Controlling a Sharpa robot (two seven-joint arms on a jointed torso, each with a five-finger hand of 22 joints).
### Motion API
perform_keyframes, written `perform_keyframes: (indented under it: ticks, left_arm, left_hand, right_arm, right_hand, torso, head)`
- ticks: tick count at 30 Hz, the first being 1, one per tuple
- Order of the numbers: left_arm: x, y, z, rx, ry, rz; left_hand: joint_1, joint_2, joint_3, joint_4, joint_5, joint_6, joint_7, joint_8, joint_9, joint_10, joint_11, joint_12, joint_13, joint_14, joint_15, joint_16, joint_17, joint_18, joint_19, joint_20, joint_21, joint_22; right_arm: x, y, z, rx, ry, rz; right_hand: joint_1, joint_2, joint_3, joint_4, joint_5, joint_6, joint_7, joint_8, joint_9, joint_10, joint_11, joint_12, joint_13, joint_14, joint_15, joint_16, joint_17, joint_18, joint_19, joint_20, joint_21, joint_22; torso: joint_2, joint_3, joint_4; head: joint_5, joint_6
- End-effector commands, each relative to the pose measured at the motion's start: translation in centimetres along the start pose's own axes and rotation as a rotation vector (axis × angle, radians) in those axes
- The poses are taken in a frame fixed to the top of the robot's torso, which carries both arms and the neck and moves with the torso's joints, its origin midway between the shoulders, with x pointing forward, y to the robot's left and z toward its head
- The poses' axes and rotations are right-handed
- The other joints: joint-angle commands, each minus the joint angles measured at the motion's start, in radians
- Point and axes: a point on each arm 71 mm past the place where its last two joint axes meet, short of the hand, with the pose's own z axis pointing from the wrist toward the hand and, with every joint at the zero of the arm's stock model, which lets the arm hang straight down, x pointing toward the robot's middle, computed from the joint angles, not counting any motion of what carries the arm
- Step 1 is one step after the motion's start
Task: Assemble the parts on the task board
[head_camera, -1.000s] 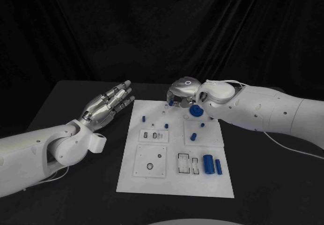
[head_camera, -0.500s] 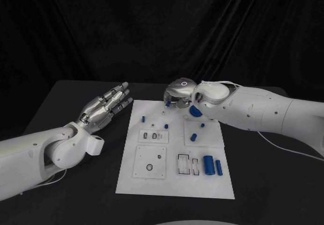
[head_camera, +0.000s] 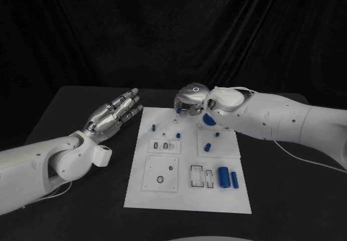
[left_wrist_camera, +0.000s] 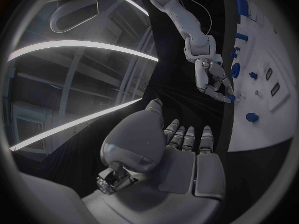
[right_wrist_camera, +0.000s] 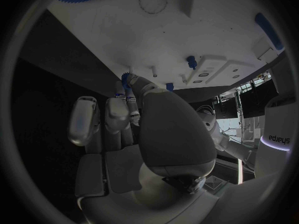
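At the far edge of the white rectangular task board point(head_camera: 189, 165), the right hand point(head_camera: 192, 99) pinches a small blue part point(left_wrist_camera: 231, 98) in its fingers. Left of the board, the left hand point(head_camera: 116, 111) hovers over the black surface point(head_camera: 87, 201), fingers spread, holding nothing.

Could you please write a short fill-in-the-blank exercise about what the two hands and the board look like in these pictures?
1. The left hand holds nothing; its fingers are ____.
2. The right hand works at the board's ____ edge, seen from the robot.
3. The small parts on the board are ____ in colour.
4. The table under the board is ____.

Missing words: apart; far; blue; black
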Motion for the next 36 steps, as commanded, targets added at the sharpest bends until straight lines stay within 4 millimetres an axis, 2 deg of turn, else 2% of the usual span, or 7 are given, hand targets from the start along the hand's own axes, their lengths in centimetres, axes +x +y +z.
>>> perform_keyframes:
  ticks: [1,5,14,20,26,36]
  left_arm:
    - [0.20,-0.28,0.13,0.034,0.016,-0.013]
    - [0.25,-0.24,0.19,0.032,0.018,-0.014]
    - [0.19,-0.22,0.21,0.031,0.018,-0.014]
    - [0.22,-0.20,0.27,0.033,0.020,-0.015]
    - [0.20,-0.18,0.30,0.032,0.020,-0.015]
    - [0.15,-0.13,0.40,0.032,0.018,-0.012]
  left_hand:
    - [0.010,-0.003,0.008,0.000,0.007,0.005,0.001,0.005,0.001,0.000,0.007,-0.006,-0.001,0.000,0.008,-0.004,-0.002,0.018,-0.001,0.006,-0.003,-0.001]
    - [0.011,-0.002,0.009,0.000,0.007,0.006,0.002,0.005,0.001,0.000,0.008,-0.006,-0.001,0.000,0.008,-0.004,-0.002,0.018,-0.001,0.007,-0.003,-0.001]
    - [0.011,-0.002,0.011,0.000,0.008,0.007,0.005,0.006,0.001,-0.001,0.010,-0.006,-0.002,0.000,0.009,-0.004,-0.002,0.018,-0.001,0.008,-0.003,-0.001]
    - [0.012,-0.002,0.012,0.000,0.010,0.007,0.005,0.006,0.001,-0.001,0.010,-0.006,-0.002,0.000,0.009,-0.004,-0.002,0.018,-0.001,0.009,-0.003,-0.001]
    - [0.012,-0.002,0.012,0.000,0.010,0.007,0.005,0.006,0.001,-0.001,0.010,-0.006,-0.002,0.000,0.009,-0.004,-0.002,0.018,-0.001,0.009,-0.003,-0.001]
    - [0.015,-0.001,0.016,-0.001,0.014,0.006,0.005,0.007,0.001,-0.001,0.011,-0.006,-0.002,0.000,0.010,-0.004,-0.002,0.018,-0.001,0.010,-0.003,-0.001]
  right_arm:
    - [0.37,0.07,0.03,0.015,0.019,0.000]
    - [0.54,0.07,0.03,0.012,0.040,0.002]
    - [0.81,-0.09,-0.13,0.014,0.063,0.005]
    - [0.88,0.05,-0.11,0.008,0.068,0.008]
    - [0.92,0.28,-0.08,0.002,0.075,0.026]
    - [1.06,0.07,-0.07,0.014,0.091,0.031]
  right_hand:
    - [-0.013,0.001,0.000,0.004,0.006,-0.008,0.000,-0.001,0.001,-0.003,0.007,-0.003,0.001,0.003,0.004,0.001,-0.001,-0.001,0.005,0.005,0.000,0.001]
    - [-0.016,-0.002,0.003,0.004,0.005,-0.021,0.001,-0.009,0.002,-0.011,0.008,-0.010,0.000,0.000,0.005,0.001,-0.001,-0.001,0.004,0.006,-0.001,0.002]
    - [-0.015,-0.004,0.007,0.001,0.004,-0.029,0.000,-0.014,0.003,-0.021,0.009,-0.014,0.000,-0.003,0.005,0.001,0.001,-0.001,0.003,0.007,-0.001,0.005]
    - [-0.016,-0.006,0.010,0.001,0.002,-0.035,0.001,-0.018,0.003,-0.028,0.010,-0.015,0.000,-0.005,0.006,0.000,0.000,-0.002,0.001,0.008,-0.001,0.006]
    - [-0.016,-0.005,0.011,0.001,0.001,-0.037,0.001,-0.019,0.004,-0.031,0.010,-0.015,0.000,-0.007,0.007,-0.001,-0.002,-0.001,0.000,0.009,-0.003,0.005]
    - [-0.019,-0.010,0.016,-0.001,-0.007,-0.053,0.000,-0.029,0.004,-0.048,0.009,-0.015,0.000,-0.014,0.008,-0.002,-0.002,-0.001,-0.005,0.010,-0.007,0.005]
  torso:
    - [-0.001,-0.0004,0.0010]
    - [-0.001,-0.0009,0.0029]
    - [-0.001,-0.0031,0.0009]
    - [-0.001,-0.0024,0.0009]
    - [-0.001,-0.0024,-0.0028]
    - [-0.001,-0.0016,0.0011]
  head:
    - [-0.003,-0.002]
    - [-0.005,-0.003]
    - [-0.004,-0.003]
    - [-0.005,-0.004]
    - [-0.002,-0.007]
    - [-0.005,-0.010]
